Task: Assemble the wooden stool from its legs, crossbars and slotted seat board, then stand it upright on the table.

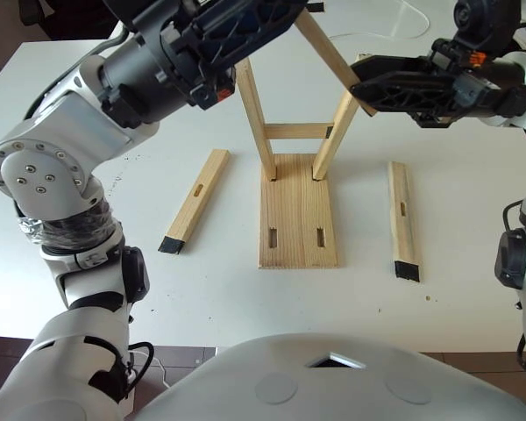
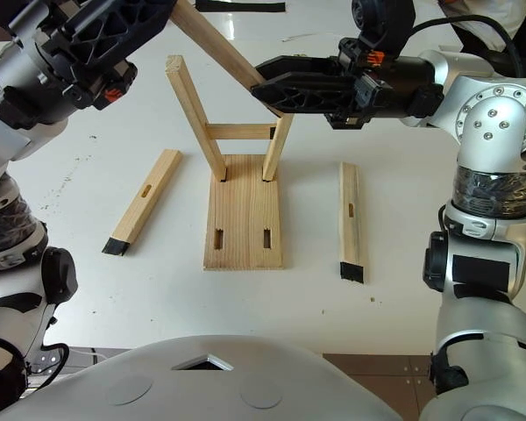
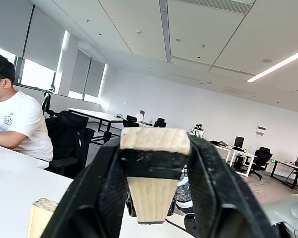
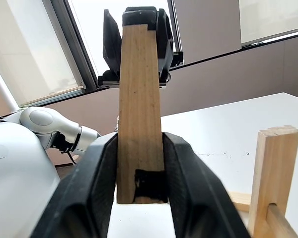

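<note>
Stool half built: 2 upright legs (image 1: pixel 254 105), joined by a crossbar (image 1: pixel 295 132), stand in the far slots of the seat board (image 1: pixel 298 219), which lies flat on the table (image 1: pixel 473 289). The left gripper (image 3: pixel 155 144) and right gripper (image 4: pixel 139 141) each clench an end of 1 wooden bar (image 1: pixel 329 53) held above the board. 2 loose legs (image 1: pixel 195 200) lie beside the board. Next, the bar likely needs squaring to its slot.

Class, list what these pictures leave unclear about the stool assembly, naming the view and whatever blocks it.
- Held crossbar upper end: eye views, covered by the left end effector.
- Whether it touches the standing legs: eye views, the right end effector covers that spot.
- How deep those legs sit in the seat board: eye views, the legs fill the slots.
- Crossbar joint: right wrist view, cut by the bottom edge.
</note>
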`<action>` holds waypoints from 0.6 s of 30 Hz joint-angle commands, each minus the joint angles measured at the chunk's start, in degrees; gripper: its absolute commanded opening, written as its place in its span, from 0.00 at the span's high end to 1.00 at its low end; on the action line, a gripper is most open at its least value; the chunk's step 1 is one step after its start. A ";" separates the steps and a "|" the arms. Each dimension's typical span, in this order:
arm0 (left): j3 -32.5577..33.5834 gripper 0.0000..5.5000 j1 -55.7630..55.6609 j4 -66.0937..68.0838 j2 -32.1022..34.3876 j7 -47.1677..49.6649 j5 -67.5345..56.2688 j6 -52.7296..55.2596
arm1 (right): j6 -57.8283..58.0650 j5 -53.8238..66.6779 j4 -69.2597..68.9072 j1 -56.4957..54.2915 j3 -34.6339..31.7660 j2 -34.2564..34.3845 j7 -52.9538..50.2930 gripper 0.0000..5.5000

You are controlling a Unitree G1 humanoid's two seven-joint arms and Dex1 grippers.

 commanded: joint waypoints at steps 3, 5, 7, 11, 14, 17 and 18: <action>-1.80 0.75 0.12 -0.95 0.69 -0.40 -0.28 -0.48 | 0.64 0.60 -0.22 0.68 -1.58 0.09 -1.91 0.76; -2.13 0.75 0.08 -0.79 0.78 -0.01 0.51 -1.00 | -0.94 -0.34 -0.32 1.05 -1.61 0.60 -2.69 0.76; -2.23 0.75 0.00 -0.74 0.93 -0.13 1.50 -1.66 | -3.89 -1.62 -0.64 1.84 -1.60 1.37 -2.01 0.67; -1.97 0.76 0.14 -0.16 2.28 -1.40 4.37 -2.20 | -7.70 -4.15 -2.08 4.06 -1.86 2.13 -3.65 0.57; -2.39 0.76 1.14 1.05 6.06 -6.18 9.53 -1.41 | -10.42 -7.31 -4.51 8.21 -2.65 0.60 -5.69 0.54; -9.47 0.76 11.29 5.83 21.25 -27.68 32.70 -11.31 | -14.74 -8.65 -8.85 16.58 -10.74 1.01 -12.47 0.54; -11.87 0.76 13.65 10.00 25.40 -33.38 40.44 -17.13 | -15.54 -7.87 -10.70 18.56 -13.38 2.33 -15.49 0.54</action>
